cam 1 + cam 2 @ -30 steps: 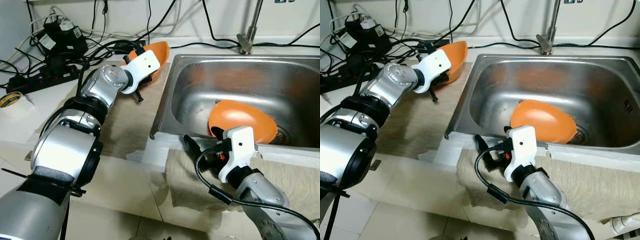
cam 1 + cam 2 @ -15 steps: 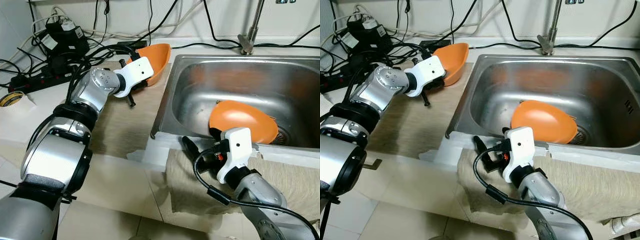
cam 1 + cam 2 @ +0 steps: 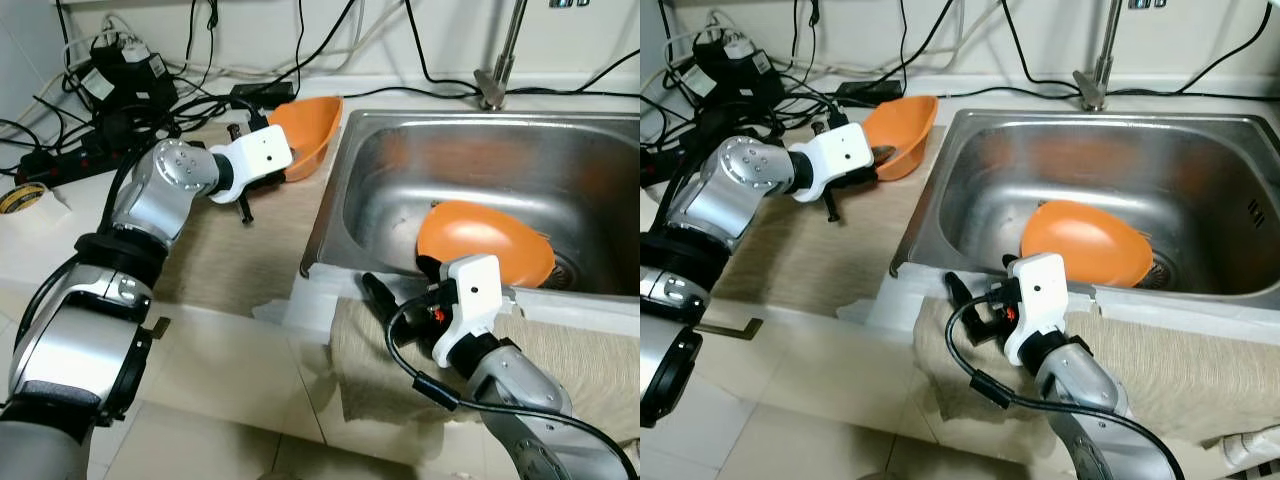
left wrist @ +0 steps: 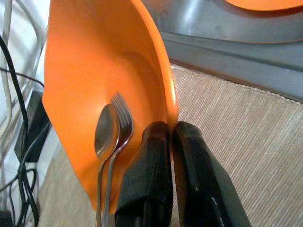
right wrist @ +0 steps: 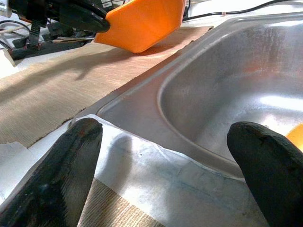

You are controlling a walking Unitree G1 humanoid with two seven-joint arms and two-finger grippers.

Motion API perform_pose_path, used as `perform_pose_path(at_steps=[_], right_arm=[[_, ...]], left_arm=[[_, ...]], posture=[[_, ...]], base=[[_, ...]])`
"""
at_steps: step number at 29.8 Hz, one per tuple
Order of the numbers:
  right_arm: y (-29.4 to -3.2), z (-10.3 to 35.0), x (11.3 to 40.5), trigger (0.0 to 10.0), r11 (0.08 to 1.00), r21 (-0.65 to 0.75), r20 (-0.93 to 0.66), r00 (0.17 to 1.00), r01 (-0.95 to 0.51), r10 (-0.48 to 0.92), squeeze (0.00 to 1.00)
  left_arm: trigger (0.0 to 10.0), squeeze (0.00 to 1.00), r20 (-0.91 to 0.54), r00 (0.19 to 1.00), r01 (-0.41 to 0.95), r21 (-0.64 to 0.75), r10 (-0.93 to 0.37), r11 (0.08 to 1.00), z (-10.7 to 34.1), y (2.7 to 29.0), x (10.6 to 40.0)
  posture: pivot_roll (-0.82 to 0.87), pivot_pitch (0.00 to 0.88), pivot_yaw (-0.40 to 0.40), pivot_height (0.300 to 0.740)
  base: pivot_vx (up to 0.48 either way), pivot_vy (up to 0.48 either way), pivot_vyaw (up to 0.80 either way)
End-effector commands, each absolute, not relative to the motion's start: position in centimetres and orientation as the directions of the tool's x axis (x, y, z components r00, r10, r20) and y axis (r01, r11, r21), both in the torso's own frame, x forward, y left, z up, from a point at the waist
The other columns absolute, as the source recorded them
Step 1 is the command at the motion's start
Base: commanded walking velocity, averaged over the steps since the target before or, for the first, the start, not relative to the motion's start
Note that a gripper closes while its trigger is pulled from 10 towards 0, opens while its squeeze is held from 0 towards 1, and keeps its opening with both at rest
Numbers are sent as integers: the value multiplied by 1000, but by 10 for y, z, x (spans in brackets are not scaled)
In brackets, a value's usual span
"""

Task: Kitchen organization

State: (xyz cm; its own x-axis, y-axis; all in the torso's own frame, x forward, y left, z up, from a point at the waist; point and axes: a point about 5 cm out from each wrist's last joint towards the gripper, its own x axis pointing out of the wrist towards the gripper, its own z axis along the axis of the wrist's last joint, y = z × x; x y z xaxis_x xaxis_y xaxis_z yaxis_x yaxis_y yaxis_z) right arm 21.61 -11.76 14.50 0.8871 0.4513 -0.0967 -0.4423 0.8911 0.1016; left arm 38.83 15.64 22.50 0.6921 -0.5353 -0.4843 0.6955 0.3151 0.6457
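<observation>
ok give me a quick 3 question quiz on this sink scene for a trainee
1. True or false: the left gripper is shut on the rim of the orange bowl on the counter mat.
2. Which utensils lie inside that bowl?
A. a knife and a ladle
B. a spoon and a fork
C. two chopsticks
3. Fill in: the second orange bowl lies upside down in the ____, and the right gripper hovers at its near edge with fingers ____.

Key
1. True
2. B
3. sink; open
</observation>
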Motion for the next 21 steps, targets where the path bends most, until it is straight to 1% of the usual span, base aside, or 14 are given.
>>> perform_pose_path(at_steps=[1, 4, 12, 21], right_arm=[[-116, 142, 217, 10000, 889, 106, -110, 883, -446, 456, 0], [-116, 141, 217, 10000, 889, 104, -114, 882, -446, 456, 0], [-117, 139, 217, 10000, 888, 103, -121, 881, -447, 457, 0], [-117, 139, 219, 10000, 883, 100, -125, 875, -459, 469, 0]], left_arm=[[0, 0, -523, 677, 717, 628, -518, 302, 220, 163, 386], [0, 0, -516, 673, 714, 640, -529, 284, 227, 164, 379], [0, 0, -526, 664, 721, 638, -531, 270, 228, 171, 364], [0, 0, -526, 664, 715, 655, -532, 245, 233, 171, 350]], posture=[[-23, 0, 125, 736], [-19, 0, 123, 736], [-6, 0, 113, 736], [14, 0, 97, 736]], base=[[0, 0, 0], [0, 0, 0], [0, 0, 0], [0, 0, 0]])
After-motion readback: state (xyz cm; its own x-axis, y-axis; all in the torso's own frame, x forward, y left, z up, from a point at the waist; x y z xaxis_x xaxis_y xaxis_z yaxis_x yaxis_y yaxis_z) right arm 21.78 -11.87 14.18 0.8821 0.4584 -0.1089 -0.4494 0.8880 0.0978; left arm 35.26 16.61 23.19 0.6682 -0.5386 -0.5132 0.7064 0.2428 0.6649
